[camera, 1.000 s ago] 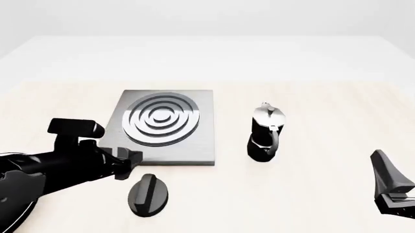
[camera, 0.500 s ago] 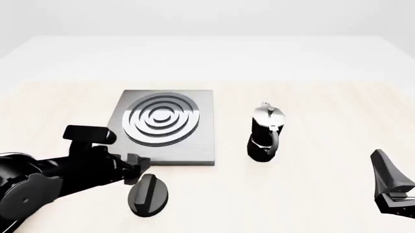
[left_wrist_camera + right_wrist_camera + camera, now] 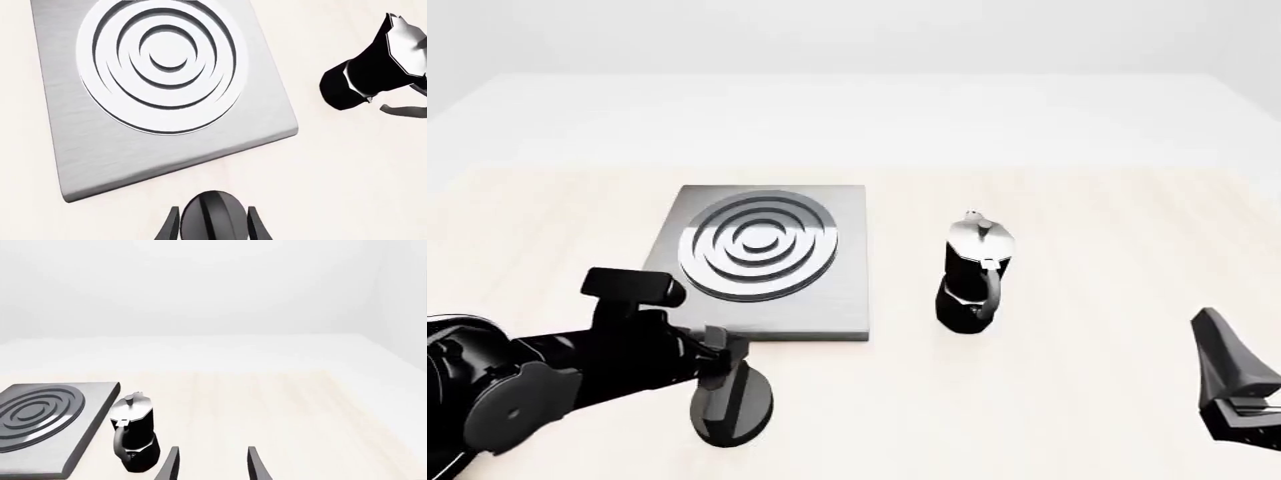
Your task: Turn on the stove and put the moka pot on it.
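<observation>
Your left arm [image 3: 547,380] is glossy black with rounded joints and a boxy block on top, its thin dark fingers [image 3: 169,229] tapering.

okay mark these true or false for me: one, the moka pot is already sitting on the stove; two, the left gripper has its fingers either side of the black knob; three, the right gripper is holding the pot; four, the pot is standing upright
1. The moka pot is on the stove. False: it stands on the table, to the right of the stove and apart from it.
2. The left gripper has its fingers either side of the black knob. True: the left wrist view shows the knob between them.
3. The right gripper holds the pot. False: it is open, with nothing between its fingers.
4. The pot stands upright. True.
</observation>
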`<state>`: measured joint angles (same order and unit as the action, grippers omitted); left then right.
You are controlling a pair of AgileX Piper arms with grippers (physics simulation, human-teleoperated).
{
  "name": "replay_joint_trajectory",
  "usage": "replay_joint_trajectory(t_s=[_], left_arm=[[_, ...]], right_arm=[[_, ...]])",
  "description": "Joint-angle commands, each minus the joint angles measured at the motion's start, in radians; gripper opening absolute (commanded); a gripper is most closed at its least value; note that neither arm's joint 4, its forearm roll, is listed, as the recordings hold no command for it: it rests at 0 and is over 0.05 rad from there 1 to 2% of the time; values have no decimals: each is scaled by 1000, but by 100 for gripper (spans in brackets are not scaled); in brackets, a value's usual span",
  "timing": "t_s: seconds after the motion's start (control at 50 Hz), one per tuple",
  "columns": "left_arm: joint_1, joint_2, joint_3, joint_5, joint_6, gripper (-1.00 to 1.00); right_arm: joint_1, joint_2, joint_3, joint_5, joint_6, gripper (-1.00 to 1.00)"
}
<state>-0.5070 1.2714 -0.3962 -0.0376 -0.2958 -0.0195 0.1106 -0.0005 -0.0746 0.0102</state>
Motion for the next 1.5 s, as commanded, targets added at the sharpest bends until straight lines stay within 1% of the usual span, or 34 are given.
replay_joint_trajectory(t_s=[0.02,0.36,0.46,0.62,0.64,0.72,0.98,1.28,1.5], left_arm=[[-21,55,8,-44,-26,100],[-17,107,21,-89,-19,100],[-28,122,28,-104,-31,100],[-29,121,6,-84,-25,100],[-45,150,7,-103,-34,100],[-52,152,-3,-93,-46,100],[-63,201,14,-138,-54,100],[-54,248,28,-172,-33,100],[6,242,16,-167,13,100]], right_arm=[[-2,-18,0,12,5,100],[0,-17,0,12,6,100],[0,-17,0,11,7,100],[2,-9,0,6,8,100],[1,-8,0,5,9,100],[-1,-2,0,1,15,100],[-2,7,0,-7,18,100],[-3,-5,0,2,22,100],[-2,0,0,-1,20,100]])
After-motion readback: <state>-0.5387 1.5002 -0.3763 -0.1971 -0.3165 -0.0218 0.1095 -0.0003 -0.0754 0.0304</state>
